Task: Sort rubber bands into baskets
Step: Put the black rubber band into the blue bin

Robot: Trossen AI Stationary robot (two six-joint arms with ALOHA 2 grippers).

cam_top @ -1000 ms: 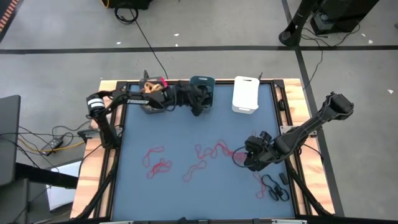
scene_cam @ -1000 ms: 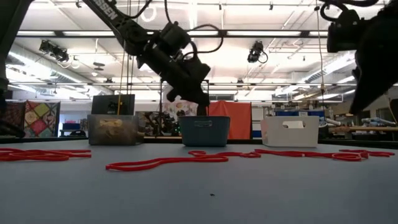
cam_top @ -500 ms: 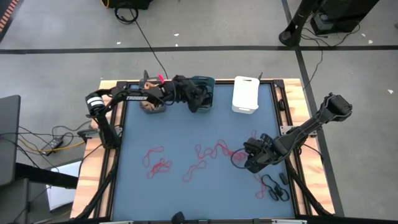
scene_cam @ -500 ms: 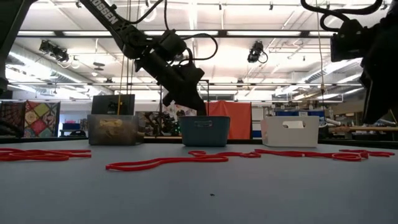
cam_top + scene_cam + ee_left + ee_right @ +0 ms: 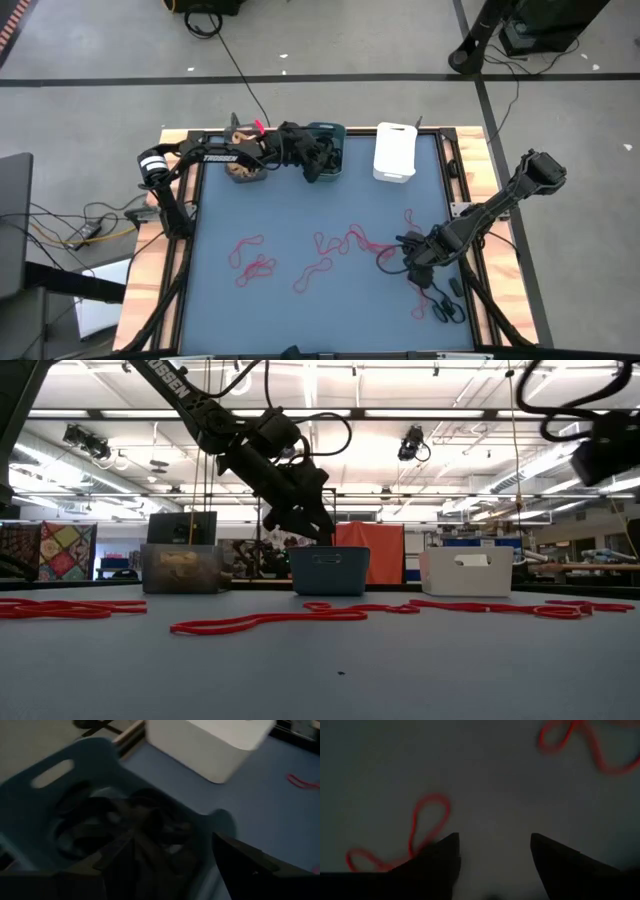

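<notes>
Three baskets stand in a row along the far edge: dark grey (image 5: 245,167) with tan bands, teal-blue (image 5: 328,148) and white (image 5: 394,151). My left gripper (image 5: 175,865) hangs open just above the teal-blue basket (image 5: 75,805), which holds black rubber bands (image 5: 125,825). Red rubber bands (image 5: 345,241) lie scattered flat over the mat's middle. My right gripper (image 5: 492,852) points down, open, over bare mat beside a red band (image 5: 427,817) at the right. A few black bands (image 5: 441,302) lie near it.
More red bands lie at the mat's left (image 5: 255,266) and centre (image 5: 315,272). A raised black frame (image 5: 170,250) borders the mat. In the low view the left arm (image 5: 285,470) hangs over the teal-blue basket (image 5: 329,570).
My left gripper has opened above the teal-blue basket, staying almost in place. My right gripper has tipped over until it points straight down and has shifted a little toward the near edge, over the red bands at the right.
</notes>
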